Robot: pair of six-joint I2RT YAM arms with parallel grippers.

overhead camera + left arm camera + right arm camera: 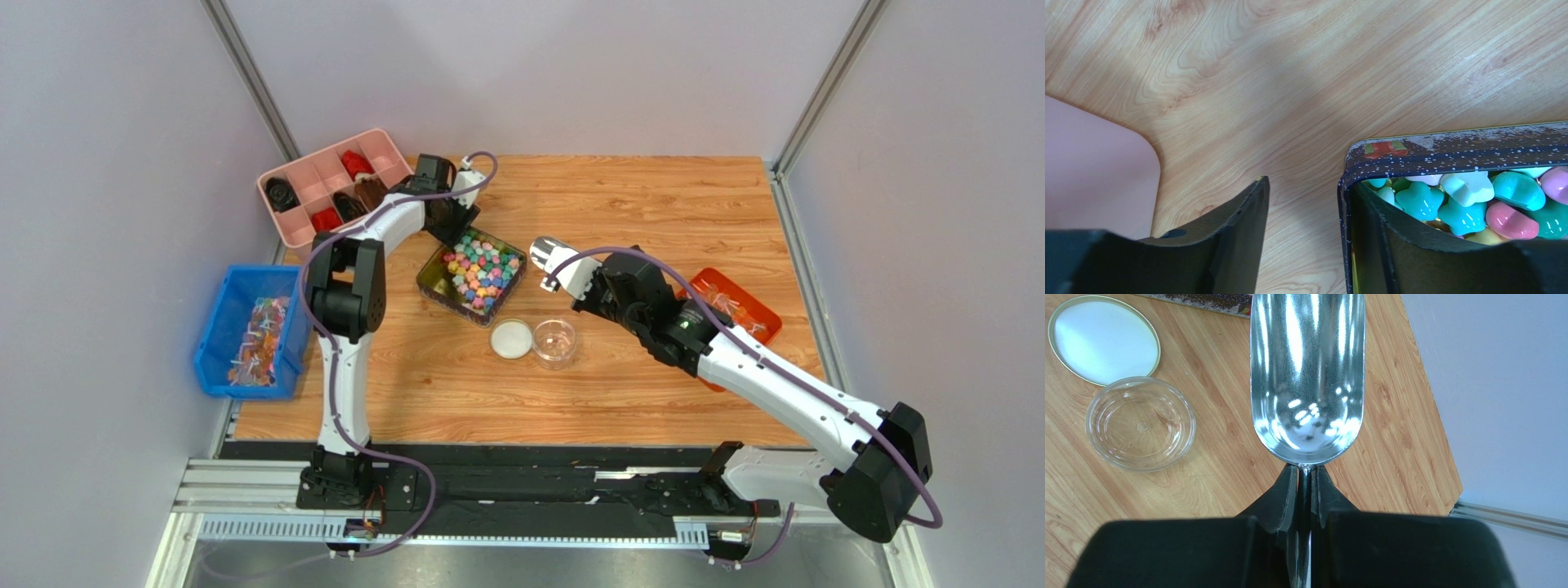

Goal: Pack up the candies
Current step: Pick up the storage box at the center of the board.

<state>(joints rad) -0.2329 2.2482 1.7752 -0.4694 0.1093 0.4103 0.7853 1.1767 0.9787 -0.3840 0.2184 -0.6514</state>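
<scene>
The candies (478, 267) are pastel pieces heaped in a dark speckled tin (432, 289). In the left wrist view, teal, white and pink candies (1468, 202) show inside the tin's corner (1444, 150). My left gripper (456, 221) (1312, 187) is open and straddles the tin's far corner wall, one finger inside against the wall and the other outside, apart from it. My right gripper (589, 279) (1306, 471) is shut on the handle of an empty metal scoop (546, 255) (1308, 373) held right of the tin. A clear empty jar (555, 343) (1140, 424) stands beside its white lid (512, 338) (1103, 338).
A pink compartment tray (331, 184) (1094, 171) with dark red and brown pieces sits at the back left. A blue bin (252, 331) of wrapped sweets stands off the table's left edge. An orange tray (736, 306) lies behind my right arm.
</scene>
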